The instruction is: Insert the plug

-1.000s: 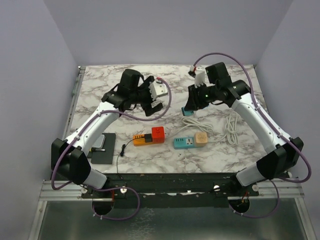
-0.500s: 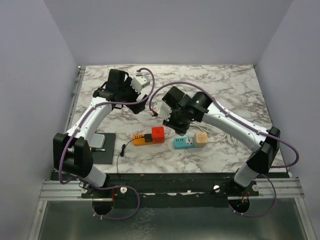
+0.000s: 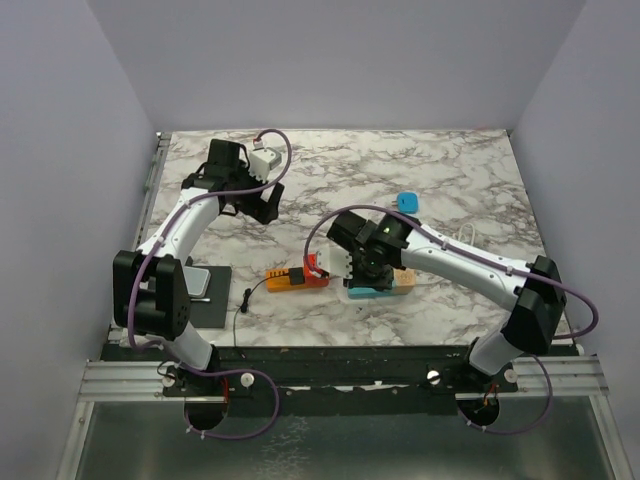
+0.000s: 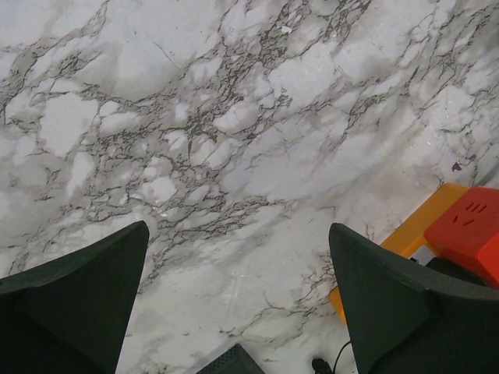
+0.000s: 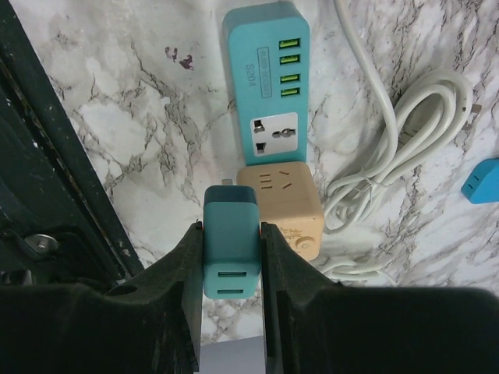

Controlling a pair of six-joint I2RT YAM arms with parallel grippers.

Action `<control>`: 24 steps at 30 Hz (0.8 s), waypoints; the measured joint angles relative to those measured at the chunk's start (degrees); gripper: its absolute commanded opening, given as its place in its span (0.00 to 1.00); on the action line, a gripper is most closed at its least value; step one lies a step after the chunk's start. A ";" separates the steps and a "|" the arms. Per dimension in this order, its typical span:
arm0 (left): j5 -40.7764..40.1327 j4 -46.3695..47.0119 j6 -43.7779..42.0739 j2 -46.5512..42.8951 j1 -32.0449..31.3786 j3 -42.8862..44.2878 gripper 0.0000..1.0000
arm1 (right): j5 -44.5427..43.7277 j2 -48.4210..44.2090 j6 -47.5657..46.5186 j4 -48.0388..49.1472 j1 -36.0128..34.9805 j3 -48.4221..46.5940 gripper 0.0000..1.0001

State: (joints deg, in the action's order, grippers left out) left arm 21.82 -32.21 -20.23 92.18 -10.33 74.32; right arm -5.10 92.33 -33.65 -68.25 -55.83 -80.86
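Alignment was the whole of the step in hand, we judged. The right gripper (image 5: 231, 234) had its fingers clenched on the teal plug (image 5: 231, 248), one on each long side, and held it above the table (image 5: 117, 132), just at 8 o'clock of the beige cube (image 5: 284, 210) in the wrist view. The free socket (image 5: 277, 134) on the teal strip (image 5: 243, 47) lay beyond the cube, at about 12 to 1 o'clock of the plug. To do it well, we would have carried the plug past the cube without brushing it, squared the pins to the holes, then pressed straight along the pins with no twist; the teal strip looked loose and might slide.

The plug's long axis ran from 6 to 12 o'clock in that view. Its two slots sat at the 6 o'clock end. A metal sliver at the 12 o'clock end was probably a pin, though the body hid most of it, so we took the plug to point toward the teal strip.

The left gripper (image 4: 235, 232) hung released, fingers wide apart, over the table, with the orange strip (image 4: 398, 243) at its 4 o'clock.
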 measured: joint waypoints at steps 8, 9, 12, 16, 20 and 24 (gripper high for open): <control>-0.50 2.16 2.25 0.04 0.09 -0.02 0.99 | -0.07 -2.23 -5.99 5.66 0.00 4.39 0.01; -0.50 2.38 2.40 0.04 0.11 -0.02 0.99 | -0.07 -2.23 -6.60 6.38 0.02 5.01 0.01; -0.50 2.93 2.89 0.04 0.11 -0.04 0.99 | -0.04 -2.23 -8.39 8.37 0.00 6.67 0.01; -0.48 3.48 3.30 0.04 0.11 -0.33 0.99 | 0.02 -2.16 -10.19 9.70 0.15 7.17 0.01; -0.48 3.72 3.54 0.04 0.11 -0.70 0.99 | 0.02 -1.60 -11.78 10.78 0.55 7.17 0.01; -0.50 3.87 3.56 0.04 0.13 -0.74 0.99 | 0.09 -0.22 -12.96 10.84 0.85 7.17 0.01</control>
State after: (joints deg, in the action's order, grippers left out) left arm 21.32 -28.34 -16.67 92.23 -10.20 73.58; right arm -5.02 92.12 -46.61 -57.41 -54.98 -73.69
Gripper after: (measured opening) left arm 0.987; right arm 0.297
